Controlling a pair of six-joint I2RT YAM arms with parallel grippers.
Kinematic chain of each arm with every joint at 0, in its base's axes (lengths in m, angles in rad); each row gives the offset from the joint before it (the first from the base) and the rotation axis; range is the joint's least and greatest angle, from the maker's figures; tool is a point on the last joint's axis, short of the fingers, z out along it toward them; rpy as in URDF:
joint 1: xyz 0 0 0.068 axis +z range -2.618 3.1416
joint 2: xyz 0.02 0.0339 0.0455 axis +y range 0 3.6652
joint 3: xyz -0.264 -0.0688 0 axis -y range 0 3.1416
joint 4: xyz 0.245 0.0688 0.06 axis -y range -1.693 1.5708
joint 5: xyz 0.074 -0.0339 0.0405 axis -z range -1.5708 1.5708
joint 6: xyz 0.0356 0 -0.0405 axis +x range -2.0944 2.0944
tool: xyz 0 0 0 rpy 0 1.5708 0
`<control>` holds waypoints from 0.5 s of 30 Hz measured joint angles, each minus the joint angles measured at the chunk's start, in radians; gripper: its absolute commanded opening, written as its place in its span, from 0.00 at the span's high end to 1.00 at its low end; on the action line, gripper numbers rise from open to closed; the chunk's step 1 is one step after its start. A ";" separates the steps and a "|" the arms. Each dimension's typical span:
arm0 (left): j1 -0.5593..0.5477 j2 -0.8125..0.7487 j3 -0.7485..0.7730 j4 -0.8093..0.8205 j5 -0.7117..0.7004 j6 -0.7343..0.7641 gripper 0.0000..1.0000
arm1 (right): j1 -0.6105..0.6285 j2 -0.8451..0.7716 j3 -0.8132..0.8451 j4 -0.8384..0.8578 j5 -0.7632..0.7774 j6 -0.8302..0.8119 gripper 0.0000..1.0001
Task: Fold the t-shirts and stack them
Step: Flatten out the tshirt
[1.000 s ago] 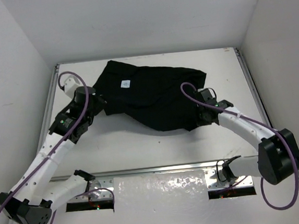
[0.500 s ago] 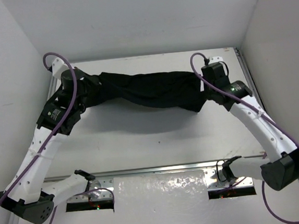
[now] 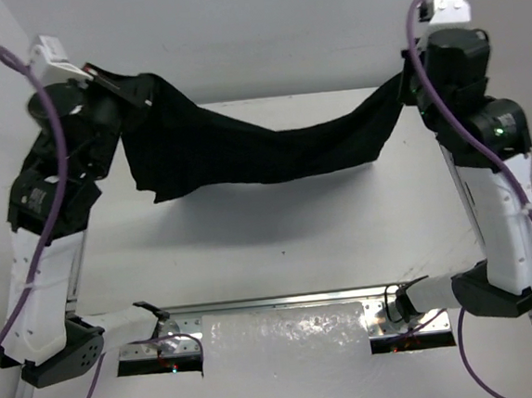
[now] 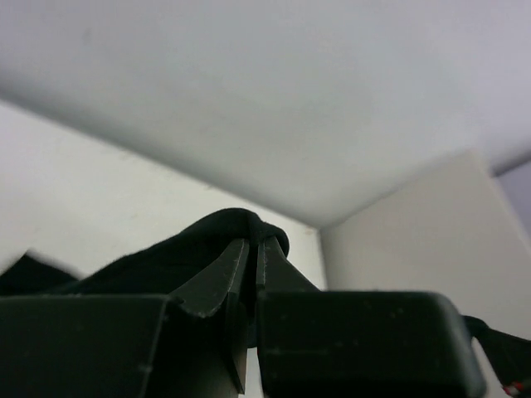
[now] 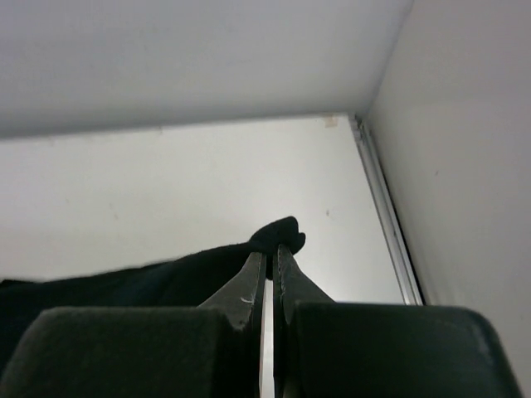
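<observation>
— Top view?
— The t-shirt (image 3: 262,153) sags between the raised left gripper (image 3: 111,82) and right gripper (image 3: 409,79).
— Left wrist?
— Jaws clamped on bunched cloth at their tips.
— Right wrist?
— Pinched tight on fabric, which trails off to its left.

The black t-shirt (image 3: 253,152) hangs like a curtain across the far part of the table (image 3: 280,254), while the near part lies open.

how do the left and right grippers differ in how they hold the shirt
Below the left gripper the t-shirt hangs in a broad flap; toward the right gripper it tapers to a narrow strip. A larger bunch of cloth tops the left gripper's tips than the right gripper's. Both are shut on it, held high.
</observation>
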 measured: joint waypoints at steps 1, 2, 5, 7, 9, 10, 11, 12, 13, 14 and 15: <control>0.000 0.004 0.041 0.000 0.016 0.006 1.00 | 0.000 0.003 0.051 -0.012 0.002 -0.005 1.00; 0.000 0.005 0.078 0.005 0.039 0.015 1.00 | 0.000 0.005 0.096 -0.022 0.004 -0.009 1.00; 0.000 -0.012 0.141 0.046 0.114 0.056 1.00 | 0.000 0.014 0.240 -0.053 0.006 -0.027 1.00; 0.000 -0.027 0.161 0.068 0.159 0.086 1.00 | 0.000 -0.006 0.271 -0.046 0.008 -0.041 1.00; 0.000 -0.031 0.197 0.083 0.200 0.126 1.00 | 0.000 -0.042 0.264 -0.048 0.010 -0.053 1.00; 0.000 -0.031 0.211 0.087 0.211 0.138 1.00 | 0.000 -0.055 0.260 -0.048 0.010 -0.056 1.00; 0.000 -0.027 0.224 0.088 0.221 0.150 1.00 | 0.000 -0.066 0.257 -0.048 0.010 -0.060 1.00; 0.000 -0.023 0.235 0.088 0.230 0.157 1.00 | 0.000 -0.077 0.254 -0.047 0.010 -0.062 1.00; 0.000 -0.016 0.243 0.087 0.241 0.163 1.00 | 0.000 -0.086 0.248 -0.046 0.010 -0.064 1.00; 0.000 -0.010 0.248 0.086 0.251 0.166 1.00 | 0.000 -0.092 0.239 -0.046 0.010 -0.065 1.00; 0.000 -0.006 0.250 0.086 0.262 0.171 1.00 | 0.000 -0.098 0.229 -0.047 0.010 -0.067 1.00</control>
